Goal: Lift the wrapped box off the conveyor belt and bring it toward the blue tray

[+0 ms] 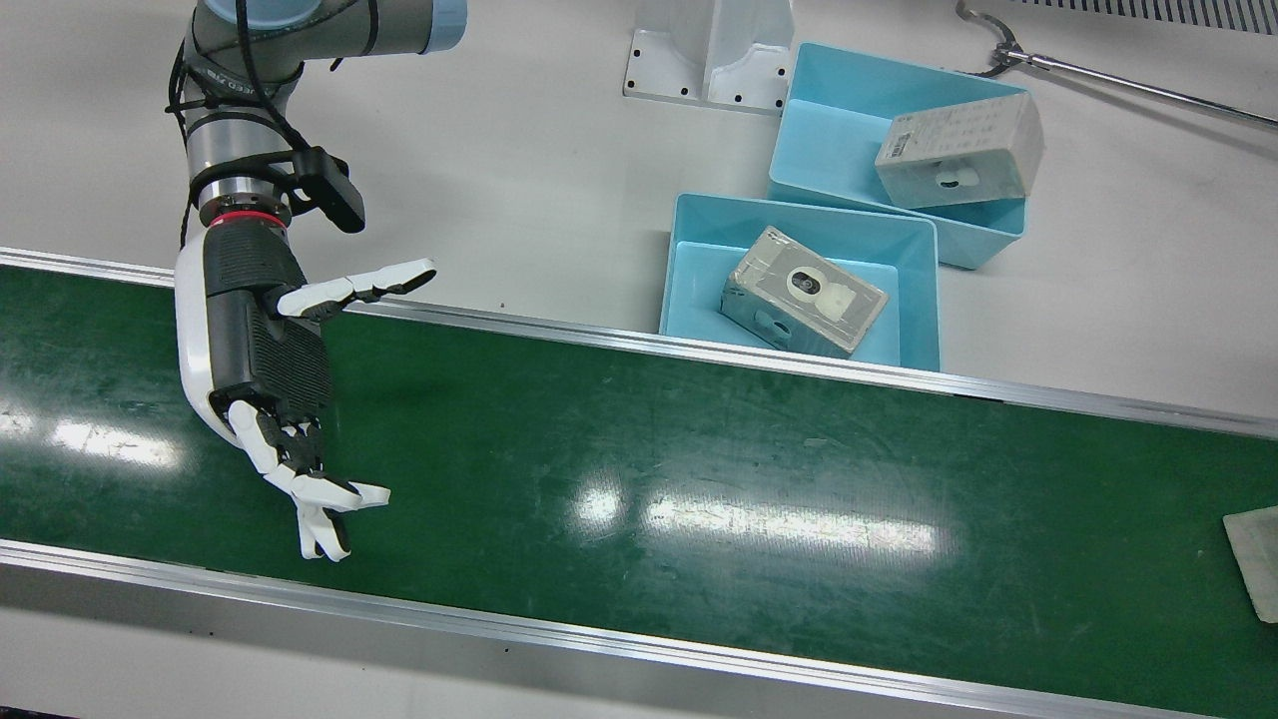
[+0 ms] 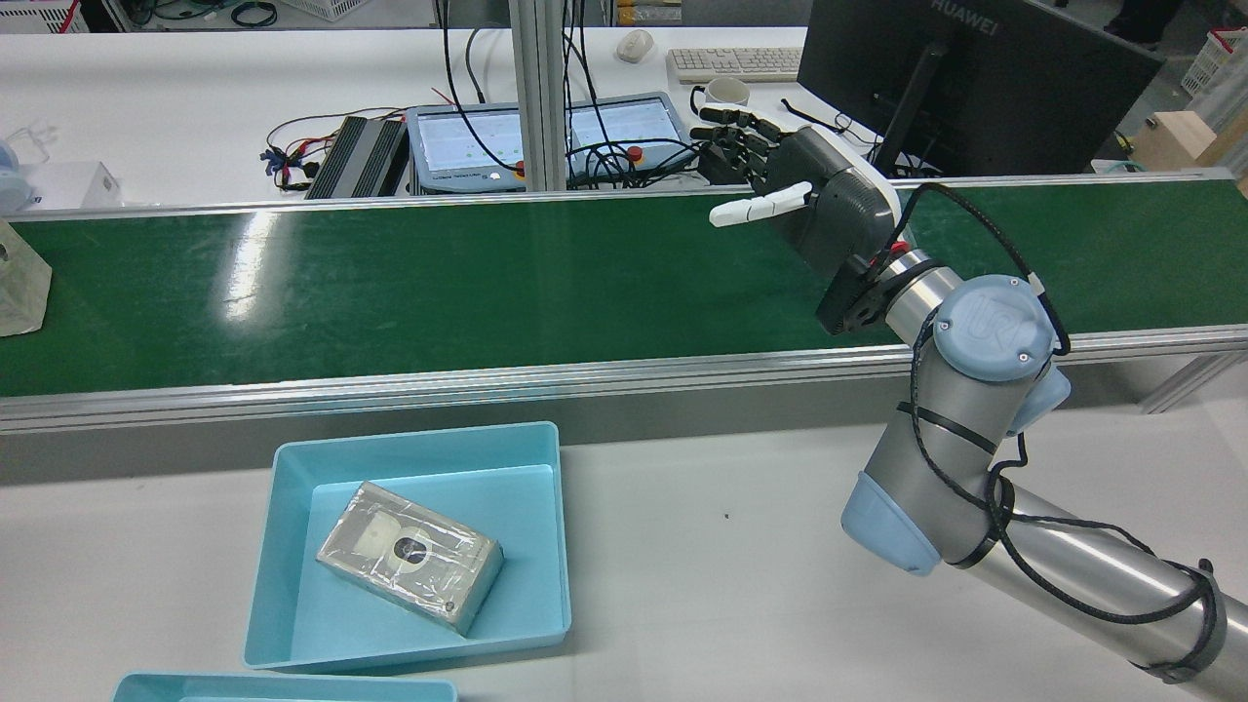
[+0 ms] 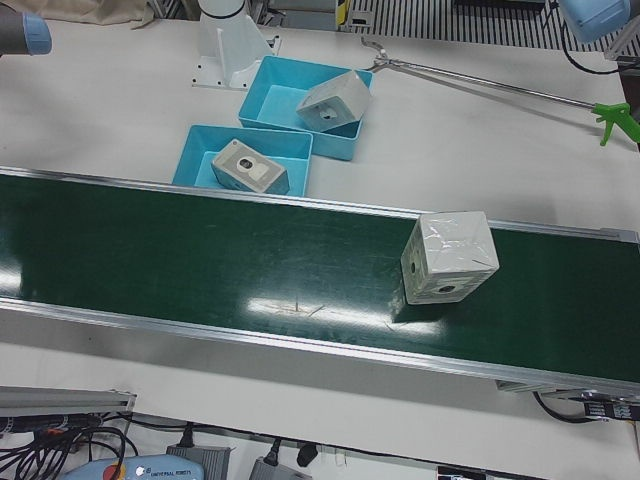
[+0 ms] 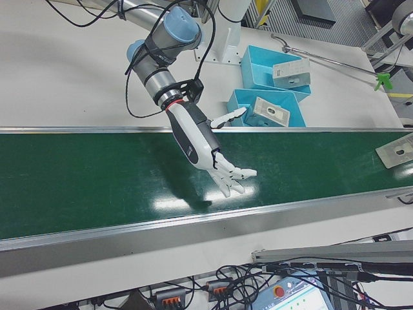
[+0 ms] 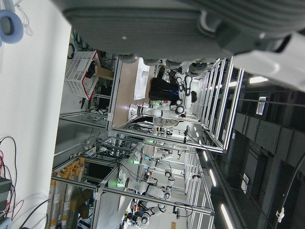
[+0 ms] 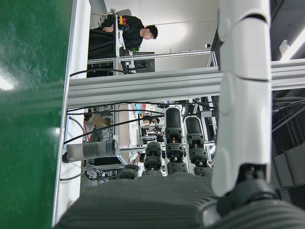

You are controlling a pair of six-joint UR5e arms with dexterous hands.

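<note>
The wrapped box [image 3: 449,257], a whitish cube in clear film, sits on the green conveyor belt [image 1: 639,469]. It only just shows at the belt's end in the front view [image 1: 1256,559] and the rear view [image 2: 19,283]. My right hand [image 1: 270,350] hovers over the belt's opposite end, far from the box, open with fingers spread and nothing in it [image 2: 819,195]. The blue tray [image 1: 689,230] lies beside the belt with another wrapped box [image 1: 804,292] inside. My left hand [image 5: 190,24] shows only in its own view, raised, palm facing the room, empty.
A second blue tray [image 1: 829,120] behind the first holds a tilted wrapped box [image 1: 958,150]. A long metal grabber tool [image 3: 500,85] lies on the white table. An arm pedestal [image 1: 709,50] stands by the trays. Monitors, cables and a keyboard sit beyond the belt [image 2: 546,127].
</note>
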